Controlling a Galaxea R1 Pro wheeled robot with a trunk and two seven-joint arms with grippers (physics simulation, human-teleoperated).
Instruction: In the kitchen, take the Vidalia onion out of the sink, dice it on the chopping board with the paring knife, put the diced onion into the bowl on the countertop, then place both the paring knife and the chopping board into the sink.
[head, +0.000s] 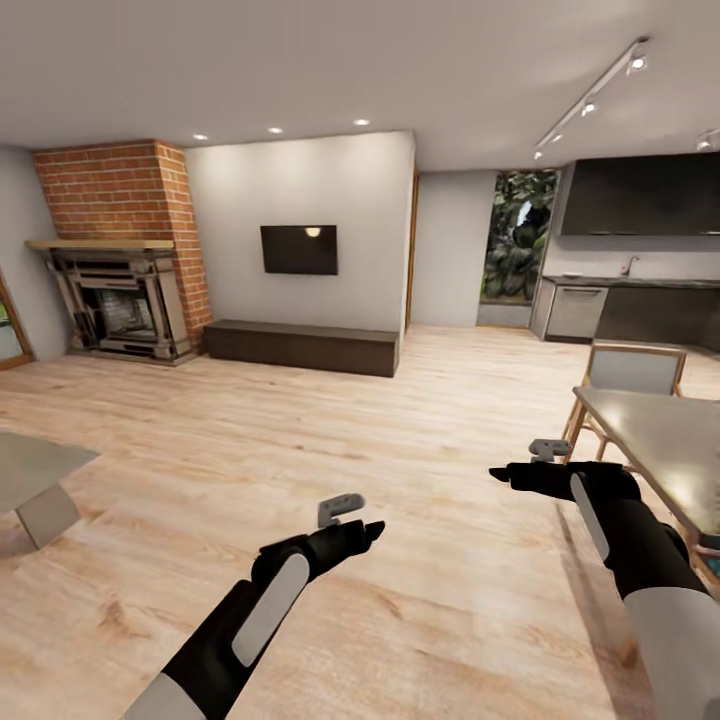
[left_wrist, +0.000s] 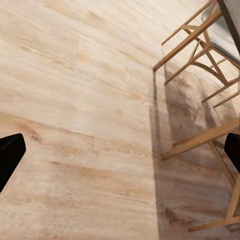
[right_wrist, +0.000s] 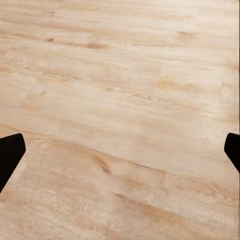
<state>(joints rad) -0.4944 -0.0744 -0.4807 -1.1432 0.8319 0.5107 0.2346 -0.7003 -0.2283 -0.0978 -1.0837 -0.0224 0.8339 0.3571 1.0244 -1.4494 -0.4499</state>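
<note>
Head view, arms: both arms are held out low in front of the body, which looks to me like a carrying posture for driving, not reaching. The left gripper (head: 372, 530) is at about 6 o'clock, the right gripper (head: 500, 473) at about 4 o'clock; neither holds anything.
Head view, task things: the kitchen lies far off at 2 o'clock, with a dark countertop (head: 640, 283) and a small tap (head: 629, 265) marking the sink. Onion, board, knife and bowl are too distant to make out.
Head view, room: pale wood floor (head: 300, 430), brick fireplace (head: 120, 250) at 10 o'clock, wall television (head: 298, 249) at 12 o'clock above a long dark bench (head: 300, 345), grey dining table (head: 660, 440) with a wooden chair (head: 630, 375) at 3 o'clock.
Left wrist view: black fingertips (left_wrist: 10, 155) sit at opposite edges, spread wide, over bare floorboards; wooden chair legs (left_wrist: 195, 45) stand nearby.
Right wrist view: fingertips (right_wrist: 10, 152) likewise spread wide apart, with plain floor between.
Stage: I judge the robot is in transit; the onion has not yet been fetched.
</note>
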